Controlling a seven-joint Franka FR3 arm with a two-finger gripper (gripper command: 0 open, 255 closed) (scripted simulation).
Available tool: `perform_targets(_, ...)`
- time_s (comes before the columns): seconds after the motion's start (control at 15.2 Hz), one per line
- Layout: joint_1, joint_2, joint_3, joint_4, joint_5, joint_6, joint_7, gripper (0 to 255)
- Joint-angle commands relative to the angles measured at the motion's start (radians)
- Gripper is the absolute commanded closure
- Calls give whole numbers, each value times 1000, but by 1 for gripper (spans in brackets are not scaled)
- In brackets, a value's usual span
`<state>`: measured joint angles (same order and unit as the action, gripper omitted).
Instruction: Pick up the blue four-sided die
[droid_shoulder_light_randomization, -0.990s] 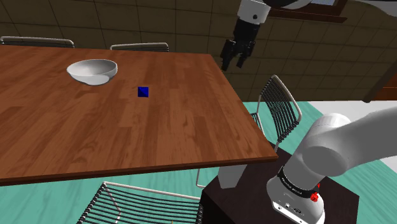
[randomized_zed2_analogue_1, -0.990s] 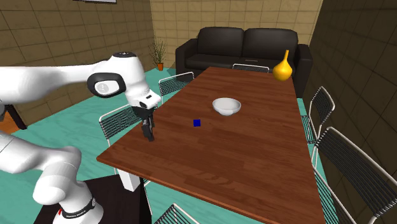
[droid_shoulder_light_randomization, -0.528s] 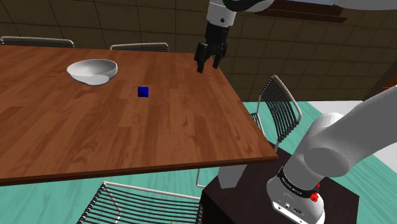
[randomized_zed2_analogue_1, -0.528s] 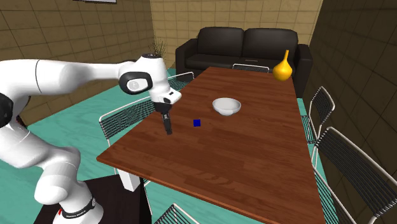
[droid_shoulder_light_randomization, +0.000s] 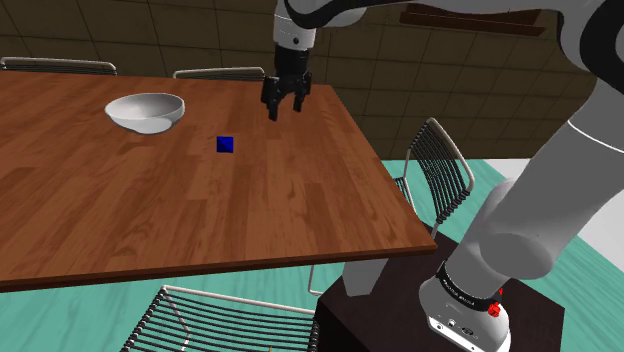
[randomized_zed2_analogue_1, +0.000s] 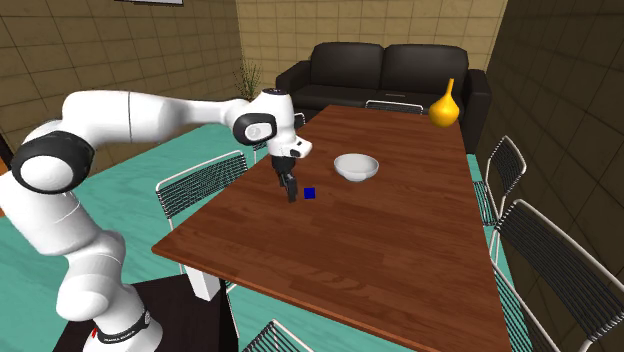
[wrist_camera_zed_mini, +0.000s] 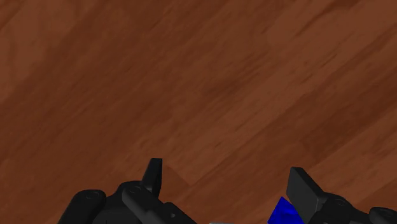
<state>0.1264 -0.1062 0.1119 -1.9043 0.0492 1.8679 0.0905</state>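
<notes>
The small blue die (droid_shoulder_light_randomization: 225, 144) lies on the brown wooden table (droid_shoulder_light_randomization: 150, 210), a little in front of the white bowl (droid_shoulder_light_randomization: 146, 110). My black gripper (droid_shoulder_light_randomization: 282, 112) hangs open above the table, to the shoulder view's right of the die and apart from it. In the second exterior view the gripper (randomized_zed2_analogue_1: 290, 192) hovers just left of the die (randomized_zed2_analogue_1: 310, 193). In the wrist view my open gripper (wrist_camera_zed_mini: 229, 179) holds nothing, and a corner of the blue die (wrist_camera_zed_mini: 282, 211) peeks out by the base of one finger (wrist_camera_zed_mini: 305, 189).
A yellow gourd-shaped vase (randomized_zed2_analogue_1: 444, 107) stands at the table's far end near the black sofa (randomized_zed2_analogue_1: 385, 78). Wire chairs (droid_shoulder_light_randomization: 440, 170) ring the table. My stand (droid_shoulder_light_randomization: 440, 310) is beside the table's near corner.
The arm has swung across the table from beyond its edge towards the die and lowered closer to it. The die and bowl have not moved.
</notes>
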Motion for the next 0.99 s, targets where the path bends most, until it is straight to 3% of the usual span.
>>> perform_targets(0.0, 13, 69, 15, 58, -7, 2, 2, 0)
perform_targets(0.73, 108, 524, 74, 564, -86, -101, 11, 0)
perform_targets(0.92, 107, 523, 73, 523, -85, -60, 10, 0)
